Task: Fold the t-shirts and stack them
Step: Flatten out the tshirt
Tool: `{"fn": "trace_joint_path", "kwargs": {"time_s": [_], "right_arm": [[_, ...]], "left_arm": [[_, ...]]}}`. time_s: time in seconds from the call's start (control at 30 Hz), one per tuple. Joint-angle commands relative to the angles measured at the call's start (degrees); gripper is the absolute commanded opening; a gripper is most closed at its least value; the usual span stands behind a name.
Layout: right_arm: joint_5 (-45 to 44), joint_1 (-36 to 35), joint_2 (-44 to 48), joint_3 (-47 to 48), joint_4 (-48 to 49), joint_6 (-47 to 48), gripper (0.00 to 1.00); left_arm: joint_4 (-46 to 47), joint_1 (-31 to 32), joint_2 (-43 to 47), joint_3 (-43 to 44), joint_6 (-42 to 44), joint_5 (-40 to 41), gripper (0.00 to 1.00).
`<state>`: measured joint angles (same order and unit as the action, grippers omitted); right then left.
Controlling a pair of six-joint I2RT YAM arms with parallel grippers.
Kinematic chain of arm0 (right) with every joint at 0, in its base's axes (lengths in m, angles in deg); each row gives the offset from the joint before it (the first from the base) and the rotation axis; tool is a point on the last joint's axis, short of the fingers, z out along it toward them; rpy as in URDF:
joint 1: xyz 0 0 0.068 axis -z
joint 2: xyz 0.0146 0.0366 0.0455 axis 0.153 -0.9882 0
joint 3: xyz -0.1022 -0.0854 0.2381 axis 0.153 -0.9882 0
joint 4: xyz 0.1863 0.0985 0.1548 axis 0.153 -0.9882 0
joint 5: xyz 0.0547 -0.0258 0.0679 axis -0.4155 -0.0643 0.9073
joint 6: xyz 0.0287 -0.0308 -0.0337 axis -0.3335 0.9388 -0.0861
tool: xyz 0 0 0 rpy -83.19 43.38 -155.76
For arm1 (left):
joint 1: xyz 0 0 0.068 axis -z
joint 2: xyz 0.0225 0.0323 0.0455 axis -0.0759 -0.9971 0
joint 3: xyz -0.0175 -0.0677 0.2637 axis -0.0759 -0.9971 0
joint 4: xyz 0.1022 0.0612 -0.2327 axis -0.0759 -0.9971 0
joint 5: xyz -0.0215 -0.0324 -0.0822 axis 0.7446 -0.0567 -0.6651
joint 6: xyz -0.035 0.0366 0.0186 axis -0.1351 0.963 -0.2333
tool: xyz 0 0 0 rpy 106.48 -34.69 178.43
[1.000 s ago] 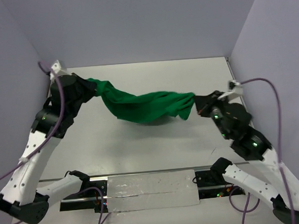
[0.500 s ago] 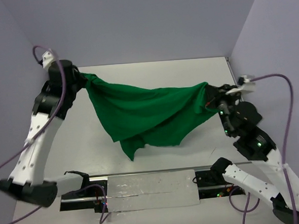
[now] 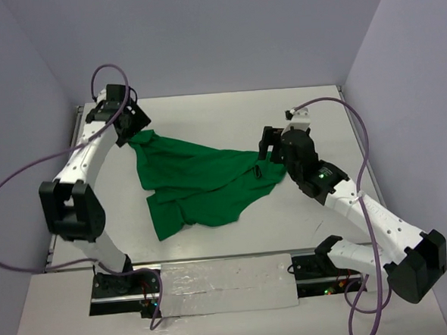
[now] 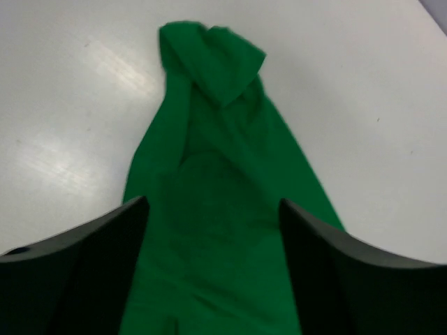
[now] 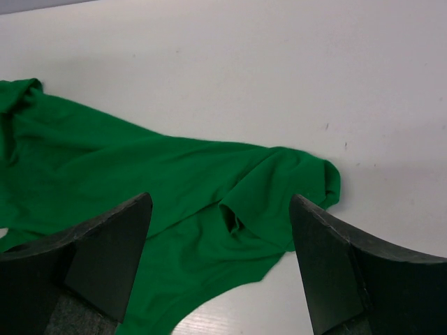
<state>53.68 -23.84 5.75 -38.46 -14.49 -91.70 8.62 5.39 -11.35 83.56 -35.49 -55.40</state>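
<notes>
The bright-green t-shirt (image 3: 202,185) lies crumpled and partly spread on the white table (image 3: 205,115), left of centre. My left gripper (image 3: 130,129) hovers over its far-left corner, jaws open and holding nothing. In the left wrist view the t-shirt (image 4: 216,160) runs away between the dark fingers (image 4: 105,265) of the left gripper (image 4: 213,206). My right gripper (image 3: 270,151) stands open well above the shirt's right end. Seen from the right wrist, a folded sleeve of the t-shirt (image 5: 279,181) lies under the right gripper (image 5: 220,202).
Purple walls (image 3: 200,32) close the table at the back and both sides. A silver plate (image 3: 227,285) sits between the arm bases at the near edge. Purple cables (image 3: 12,180) loop off both arms. Bare table shows at the far right (image 3: 318,108).
Both grippers have opened and let go of the t-shirt. It was stretched in the air between them and now lies on the table. Both arms moved lower.
</notes>
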Motion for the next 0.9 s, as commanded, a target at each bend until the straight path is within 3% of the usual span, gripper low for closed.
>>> {"fn": "trace_joint_path", "kwargs": {"time_s": [0.0, 0.17, 0.3, 0.57, 0.87], "right_arm": [[6.9, 1.26, 3.03, -0.23, -1.19, -5.61, 0.87], [11.1, 1.61, 3.85, -4.44, -0.4, -9.53, 0.87], [12.9, 1.79, 3.47, -5.74, 0.09, -10.66, 0.88], [13.25, 1.88, 3.58, -6.01, -0.62, -10.68, 0.89], [12.82, 1.88, 4.34, -7.52, -0.95, -10.93, 0.89]], "left_arm": [[1.29, 0.45, 17.32, -17.09, -4.76, 0.48, 0.71], [9.31, 1.47, 27.11, -38.54, -9.66, -9.24, 0.5], [20.0, 4.32, 32.65, -51.48, -13.07, -15.06, 0.44], [26.93, 5.22, 28.99, -55.48, -14.77, -18.17, 0.5], [30.44, 5.28, 24.14, -55.87, -16.23, -17.42, 0.48]]}}
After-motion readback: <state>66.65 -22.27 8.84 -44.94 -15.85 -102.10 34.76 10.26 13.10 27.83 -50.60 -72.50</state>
